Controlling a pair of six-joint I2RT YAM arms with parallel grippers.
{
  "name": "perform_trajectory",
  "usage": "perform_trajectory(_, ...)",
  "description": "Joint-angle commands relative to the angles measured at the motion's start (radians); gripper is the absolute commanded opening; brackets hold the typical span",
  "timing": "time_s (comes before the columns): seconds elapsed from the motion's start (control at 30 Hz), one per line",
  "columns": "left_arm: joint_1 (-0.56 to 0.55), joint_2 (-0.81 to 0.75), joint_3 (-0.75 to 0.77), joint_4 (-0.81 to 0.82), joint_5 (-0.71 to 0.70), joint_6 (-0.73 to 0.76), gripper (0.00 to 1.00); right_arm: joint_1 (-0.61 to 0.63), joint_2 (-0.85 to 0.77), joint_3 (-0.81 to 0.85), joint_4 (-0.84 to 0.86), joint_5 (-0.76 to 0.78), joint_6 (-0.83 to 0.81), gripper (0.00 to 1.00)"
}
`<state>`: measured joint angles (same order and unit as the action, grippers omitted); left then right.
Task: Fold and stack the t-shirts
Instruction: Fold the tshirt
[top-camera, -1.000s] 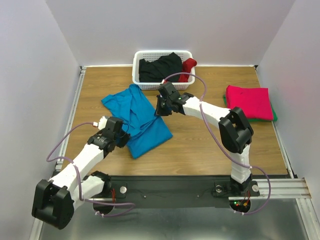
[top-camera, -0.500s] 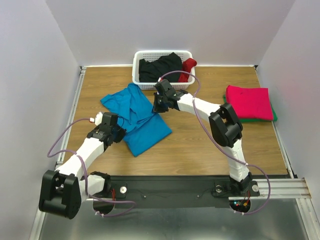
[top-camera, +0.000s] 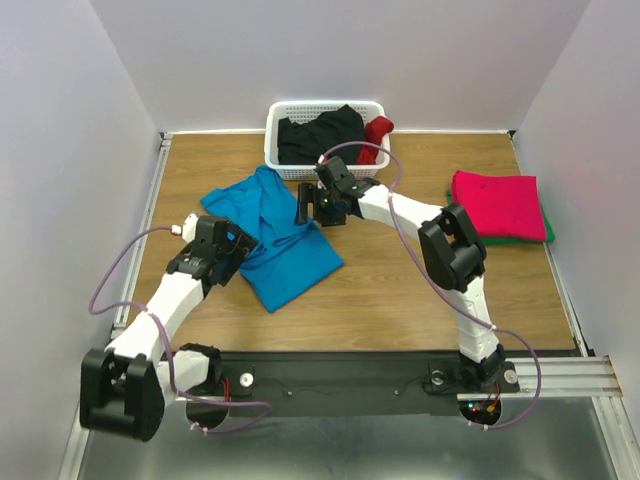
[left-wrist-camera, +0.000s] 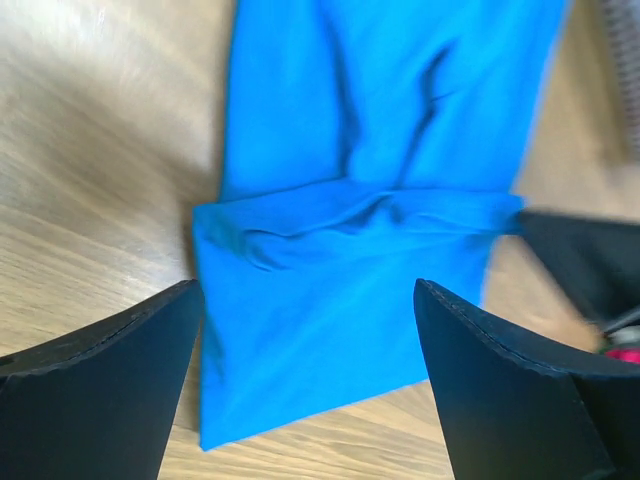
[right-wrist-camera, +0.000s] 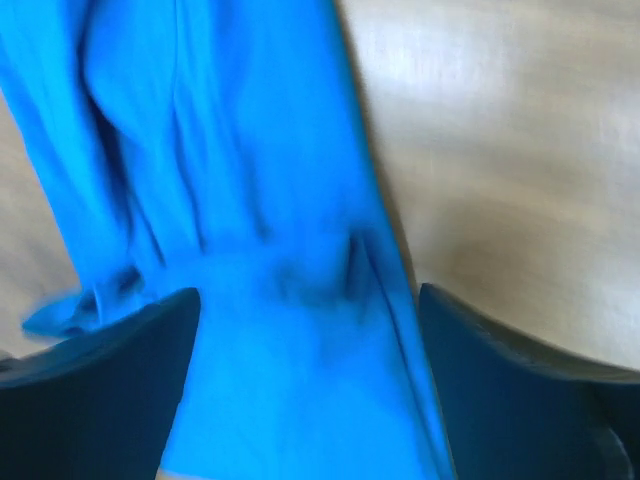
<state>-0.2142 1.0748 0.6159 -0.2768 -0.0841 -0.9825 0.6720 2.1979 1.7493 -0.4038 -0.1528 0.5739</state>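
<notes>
Turquoise-blue cloth t-shirt (top-camera: 290, 262) lies creased on the wooden table (top-camera: 400, 290), with both grippers spread above it.

From above, we see the left gripper (top-camera: 232, 250) at its left edge and the right gripper (top-camera: 318, 210) at its far edge, both holding nothing. A folded magenta-red shirt (top-camera: 497, 200) rests on a green one (top-camera: 522, 240) at the right. In the left wrist view, our black fingers (left-wrist-camera: 100, 390) stand wide over the cloth. The right wrist view is blurred, but its fingers (right-wrist-camera: 90, 400) also stand wide.

Rumpled turquoise t-shirt (top-camera: 290, 262), partly folded
</notes>
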Motion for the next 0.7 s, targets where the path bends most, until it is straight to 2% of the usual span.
perform_trajectory(0.0, 0.004, -0.133, 0.055, -0.094, -0.095, 0.019, 0.98, 0.003, -0.161, -0.083, 0.022, -0.091, -0.057, 1.00)
perform_trajectory(0.1, 0.003, -0.219, 0.012, -0.156, -0.117, 0.001, 0.98, 0.027, -0.231, -0.197, 0.034, -0.099, -0.077, 1.00)
perform_trajectory(0.23, 0.004, -0.329, -0.071, -0.176, -0.068, -0.016, 0.98, 0.125, -0.251, -0.229, 0.057, -0.084, -0.095, 1.00)
perform_trajectory(0.4, 0.004, -0.392, -0.134, -0.203, -0.039, -0.033, 0.98, 0.164, -0.150, -0.139, 0.066, -0.080, -0.066, 1.00)
perform_trajectory(0.67, 0.004, -0.412, -0.108, -0.248, -0.069, -0.039, 0.98, 0.181, -0.035, -0.014, 0.072, -0.087, -0.057, 1.00)
